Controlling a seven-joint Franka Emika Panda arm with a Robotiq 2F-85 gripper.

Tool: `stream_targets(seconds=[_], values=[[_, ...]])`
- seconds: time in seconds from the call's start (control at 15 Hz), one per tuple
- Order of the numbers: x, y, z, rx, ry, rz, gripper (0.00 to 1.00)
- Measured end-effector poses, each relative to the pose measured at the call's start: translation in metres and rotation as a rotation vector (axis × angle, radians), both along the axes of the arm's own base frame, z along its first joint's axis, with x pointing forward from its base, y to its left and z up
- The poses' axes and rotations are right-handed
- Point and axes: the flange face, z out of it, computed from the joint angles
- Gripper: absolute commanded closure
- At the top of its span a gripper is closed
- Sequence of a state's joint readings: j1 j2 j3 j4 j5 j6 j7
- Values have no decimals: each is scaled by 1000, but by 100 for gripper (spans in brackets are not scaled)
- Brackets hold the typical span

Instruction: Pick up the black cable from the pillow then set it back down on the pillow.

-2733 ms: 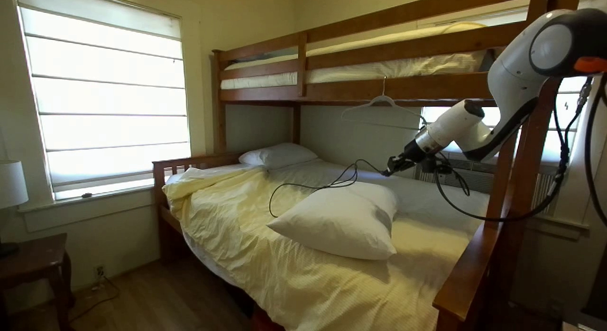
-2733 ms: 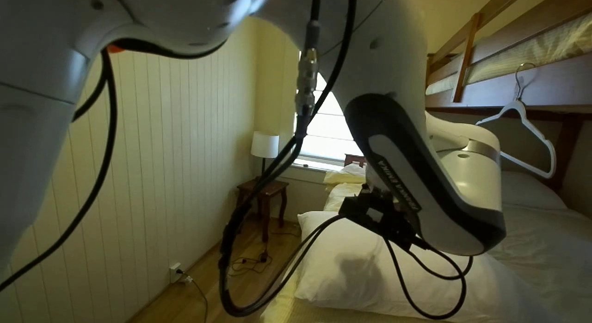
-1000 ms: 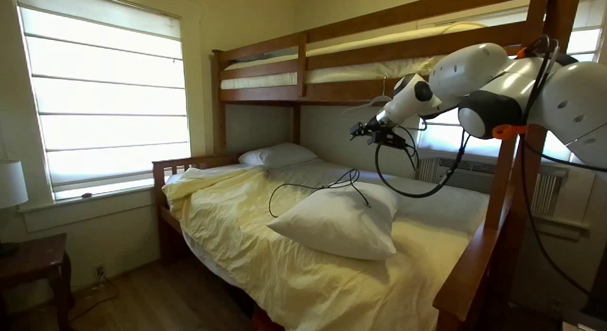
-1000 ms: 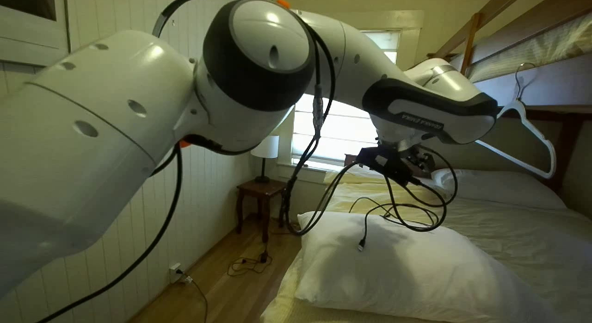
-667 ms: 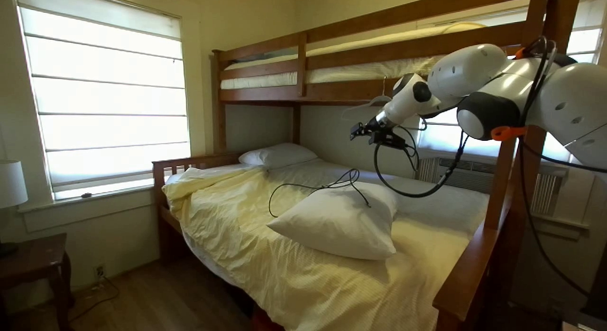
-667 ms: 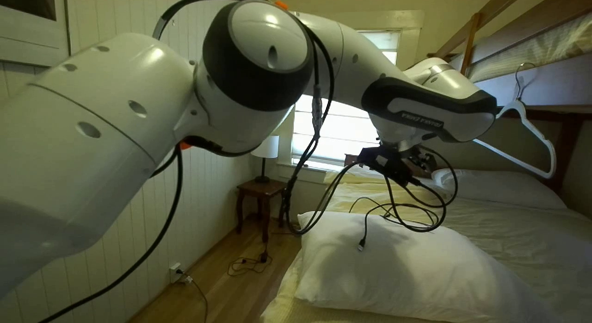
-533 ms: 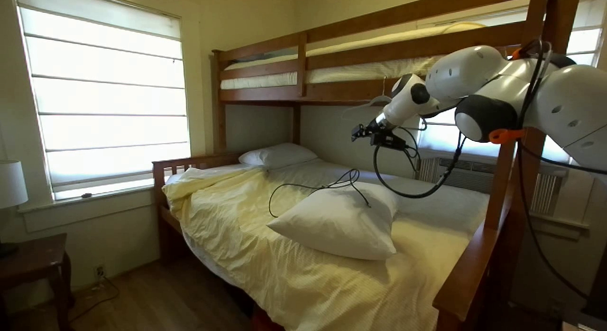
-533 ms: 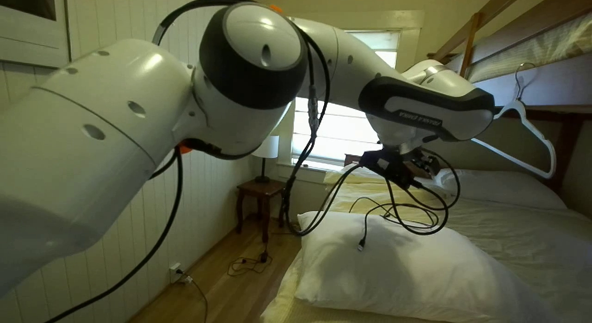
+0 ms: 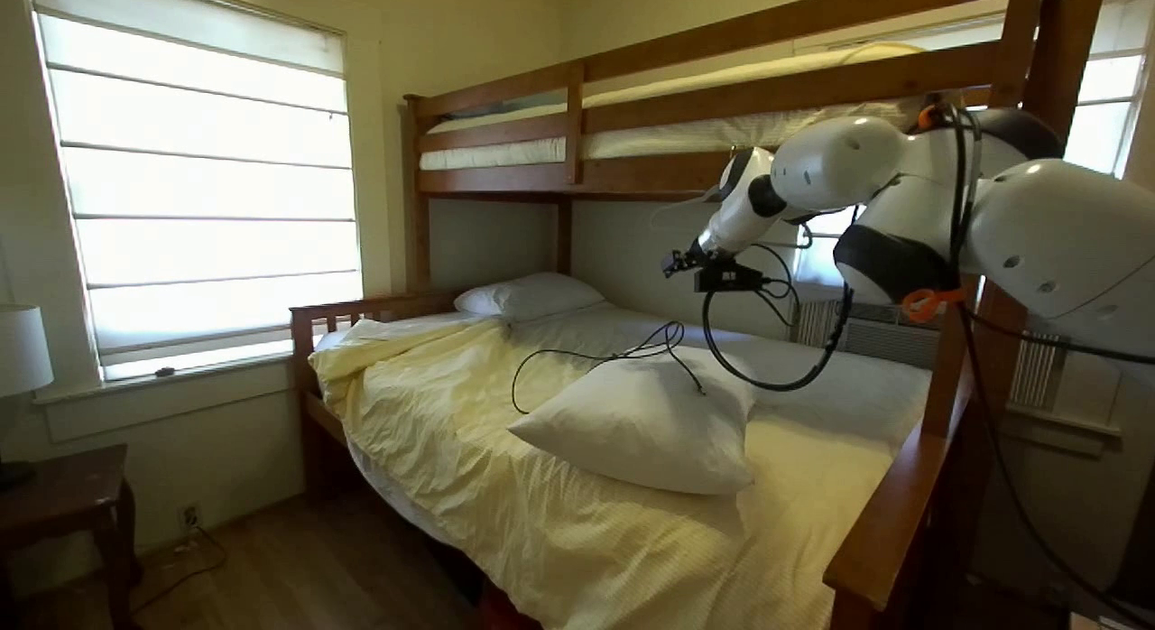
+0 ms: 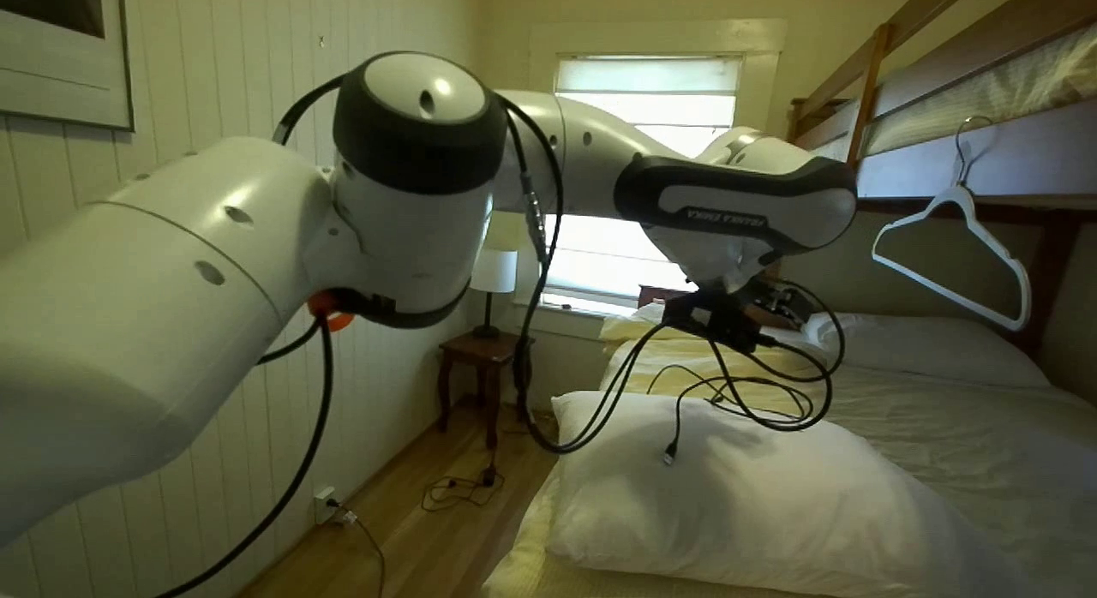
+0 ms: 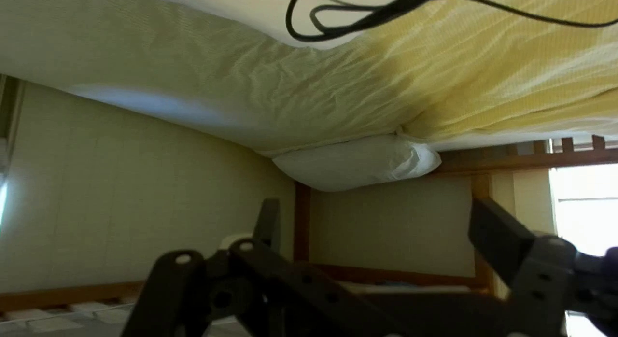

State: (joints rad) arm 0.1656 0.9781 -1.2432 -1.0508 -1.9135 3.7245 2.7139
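Observation:
The thin black cable (image 9: 551, 351) lies in loops across the pillow (image 9: 641, 431) and the yellow bedding. In an exterior view, its plug end (image 10: 670, 452) rests on top of the cream-white pillow (image 10: 771, 504). My gripper (image 9: 672, 264) hangs in the air well above the cable, apart from it. The wrist view, which stands upside down, shows loops of the cable (image 11: 393, 9) at the top edge, on a white strip of the pillow (image 11: 241, 6). There my gripper (image 11: 375, 214) is open, its fingers wide apart with nothing between them.
A flatter grey-white pillow (image 9: 550, 296) lies at the bed's far end. Over the bed runs the wooden upper bunk rail (image 9: 668, 172), with a white hanger (image 10: 958, 197) hanging from it near the wrist. The arm's thicker cables (image 10: 561, 448) droop close to the pillow.
Earlier the gripper was lower, with the cable's end raised at its fingertips. Now the cable lies let go on the pillow. In the last half second the arm has swung slightly; the cable stayed still.

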Motion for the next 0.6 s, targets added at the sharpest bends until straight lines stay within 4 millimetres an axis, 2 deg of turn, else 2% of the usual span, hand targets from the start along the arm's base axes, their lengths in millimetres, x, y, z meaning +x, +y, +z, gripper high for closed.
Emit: stream_targets(seconds=[0.4, 0.6], values=[[-12, -3, 1, -44, 74, -28, 0], [-17, 2, -12, 14, 131, -9, 0]])
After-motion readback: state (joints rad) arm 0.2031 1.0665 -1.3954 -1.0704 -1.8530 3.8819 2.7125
